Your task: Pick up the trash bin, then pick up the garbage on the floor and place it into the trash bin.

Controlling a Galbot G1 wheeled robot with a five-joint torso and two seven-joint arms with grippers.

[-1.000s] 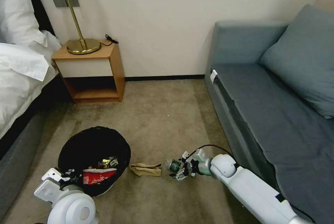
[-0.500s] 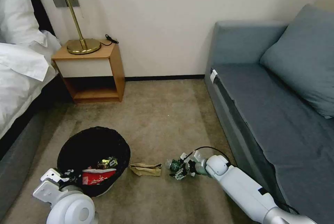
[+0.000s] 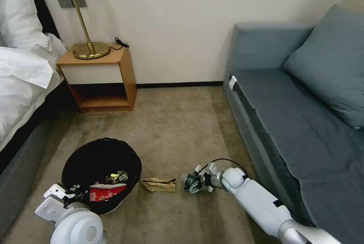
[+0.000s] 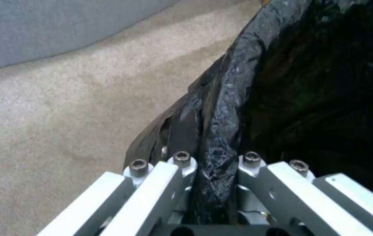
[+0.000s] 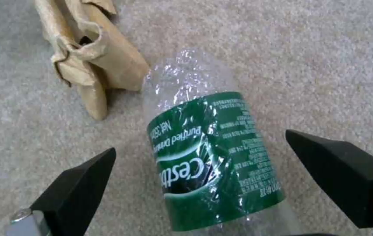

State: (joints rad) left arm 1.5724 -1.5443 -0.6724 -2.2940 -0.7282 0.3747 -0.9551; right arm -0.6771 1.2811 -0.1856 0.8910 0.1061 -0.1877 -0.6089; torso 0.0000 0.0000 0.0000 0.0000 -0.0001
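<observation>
The trash bin (image 3: 94, 153), lined with a wrinkly black bag, sits low at the left with a red-and-white packet (image 3: 107, 192) and a yellow-brown wrapper (image 3: 118, 177) inside. My left gripper (image 3: 77, 190) is shut on the bin's near rim (image 4: 221, 108), the bag pinched between its fingers (image 4: 181, 164). On the carpet lie a tan paper bag (image 3: 159, 184) and a clear green-labelled bottle (image 3: 187, 178). My right gripper (image 3: 193, 184) is down at the bottle (image 5: 208, 147). Its black fingertips (image 5: 81, 177) stand open on either side, not touching it. The paper bag (image 5: 90, 62) lies just beyond.
A grey sofa (image 3: 288, 122) runs along the right, close to my right arm. A wooden nightstand (image 3: 102, 73) with a brass lamp stands at the back left. A bed (image 3: 19, 84) runs along the left edge. Open carpet (image 3: 178, 122) stretches between them.
My right arm has stretched lower and a little to the left, bringing the open gripper around the bottle. The left gripper keeps its hold on the bin.
</observation>
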